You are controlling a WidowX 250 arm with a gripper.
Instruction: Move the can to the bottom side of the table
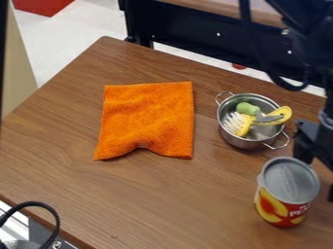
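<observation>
At the right edge of the camera view, my black gripper (317,174) hangs low, open, with one finger behind the can's upper right rim and the other at the frame's edge. The can (281,206) stands upright at the lower right, with a grey lid on top and a red and yellow label. Its lid lies just below and left of the gripper; whether they touch, I cannot tell. The brown wooden table (162,204) lies under it.
A metal pot (244,142) stands behind the can, holding a yellow-handled brush (244,124) and a green item (247,108). An orange cloth (148,119) lies left of the pot. A black cable (52,209) curves at the lower left, by the table's edge.
</observation>
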